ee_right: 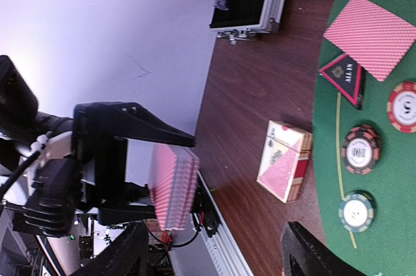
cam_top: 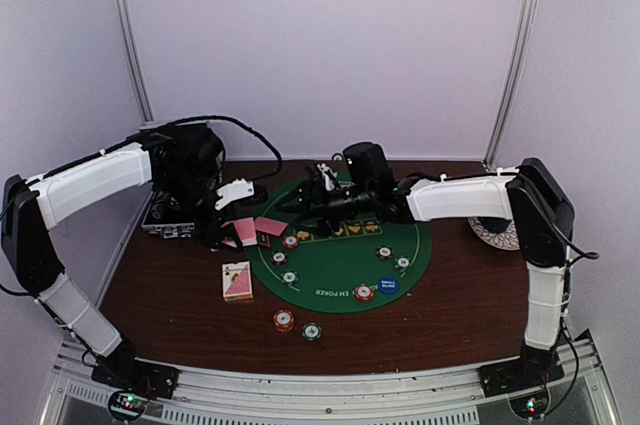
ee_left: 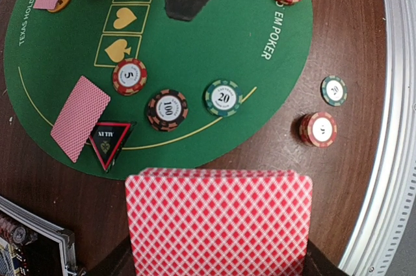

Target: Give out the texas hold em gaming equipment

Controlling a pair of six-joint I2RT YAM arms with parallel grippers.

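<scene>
In the left wrist view we saw the deck of pink-backed playing cards [ee_left: 218,221] filling the lower frame, but the jaws holding it were hidden there. The right wrist view supplied that: the left gripper [ee_right: 170,180] was raised off the dark wooden counter [ee_right: 253,94], its jaws closed on the deck's two side edges. Of the right gripper [ee_right: 214,234] that same view gave only two black fingertips [ee_right: 305,253], spread wide with nothing between them, while the left wrist view caught it as a dark shape above the round green felt mat [ee_left: 214,42]. Near the mat's edge lay a single face-down pink-backed card [ee_left: 79,117] touching the red-edged black triangle [ee_left: 110,141]. A red-white striped chip [ee_left: 129,76], a black-and-orange striped chip [ee_left: 167,110] and a green striped chip [ee_left: 223,97] sat in a curve beside them. Off the mat, on bare counter, sat a second red-white chip [ee_left: 318,128] and a second green chip [ee_left: 333,89]. The left wrist view missed the pink card box [ee_right: 284,169] lying on the counter just beside the mat. The top view showed the blue marker disc [cam_top: 388,285] on the mat's near side and the patterned round plate [cam_top: 495,233] by the right arm. It also placed the black silver-edged case [cam_top: 170,220] at the counter's far left.
</scene>
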